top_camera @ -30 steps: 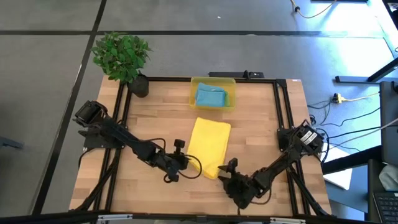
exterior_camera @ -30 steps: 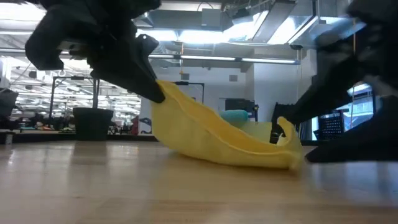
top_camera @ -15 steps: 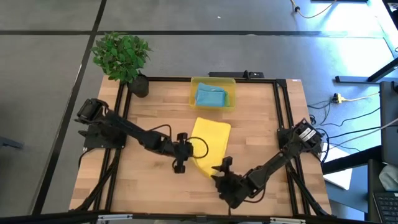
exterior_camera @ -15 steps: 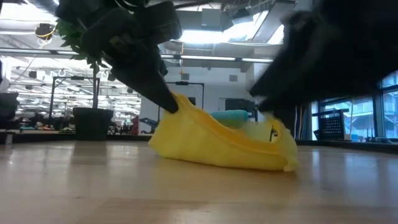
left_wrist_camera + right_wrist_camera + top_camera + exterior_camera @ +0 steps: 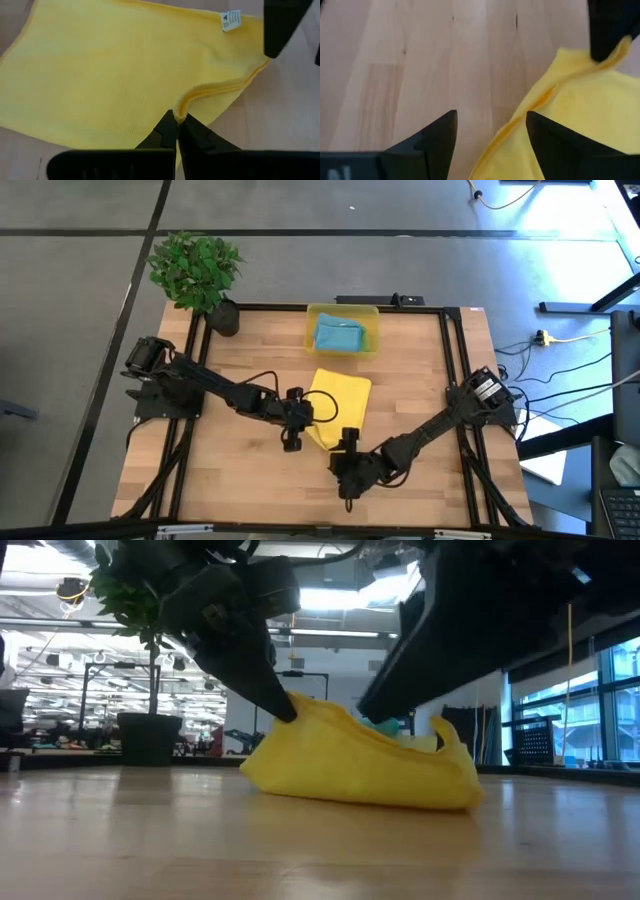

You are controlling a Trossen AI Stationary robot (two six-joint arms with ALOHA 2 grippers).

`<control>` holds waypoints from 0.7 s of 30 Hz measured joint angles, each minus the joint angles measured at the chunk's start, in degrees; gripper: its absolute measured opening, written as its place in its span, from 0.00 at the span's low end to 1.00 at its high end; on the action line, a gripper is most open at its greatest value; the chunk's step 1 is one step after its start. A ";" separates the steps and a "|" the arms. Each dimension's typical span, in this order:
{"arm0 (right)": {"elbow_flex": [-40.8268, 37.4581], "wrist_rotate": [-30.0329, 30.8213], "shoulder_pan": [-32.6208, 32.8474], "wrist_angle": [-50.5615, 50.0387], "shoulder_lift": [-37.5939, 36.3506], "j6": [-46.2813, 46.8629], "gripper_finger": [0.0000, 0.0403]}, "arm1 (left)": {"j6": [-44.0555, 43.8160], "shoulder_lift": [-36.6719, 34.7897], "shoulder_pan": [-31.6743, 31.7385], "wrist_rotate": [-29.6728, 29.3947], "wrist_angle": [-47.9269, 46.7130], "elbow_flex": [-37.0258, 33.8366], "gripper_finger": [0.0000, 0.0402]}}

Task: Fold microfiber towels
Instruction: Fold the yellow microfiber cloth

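The left pincer [image 5: 296,408] sits at the left edge of the yellow towel [image 5: 338,402], its jaws pressed tight together on a small pinch of the hem; the left wrist view shows the edge puckered up between the two dark fingertips [image 5: 167,131]. The towel lies near the middle of the table [image 5: 230,370], partly folded, with its near part lifted and sagging in a soft curve in the low view. That droop suggests a light, limp cloth that will not hold a shape, and will follow whatever corner is pulled. Its nap looks grippy rather than slick, so a pinch on the stitched hem or a corner should hold best.

Further right, the right pincer [image 5: 347,463] hangs over the towel's near corner with its jaws spread wide and nothing between them.

On the far side of the table, a teal-blue towel [image 5: 338,335] rests folded in the yellow bin [image 5: 310,315].
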 joint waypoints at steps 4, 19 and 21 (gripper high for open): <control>0.00 0.91 -0.15 -3.30 0.07 3.34 0.62 | 0.07 0.00 0.26 0.11 -0.01 0.00 0.00; 0.00 -0.92 0.35 -13.88 2.76 12.94 0.60 | 0.22 0.00 1.50 0.35 -1.16 -0.02 0.00; 0.00 -0.92 0.62 -15.42 2.76 13.53 0.57 | 0.22 0.00 1.49 0.37 -1.62 -0.02 0.00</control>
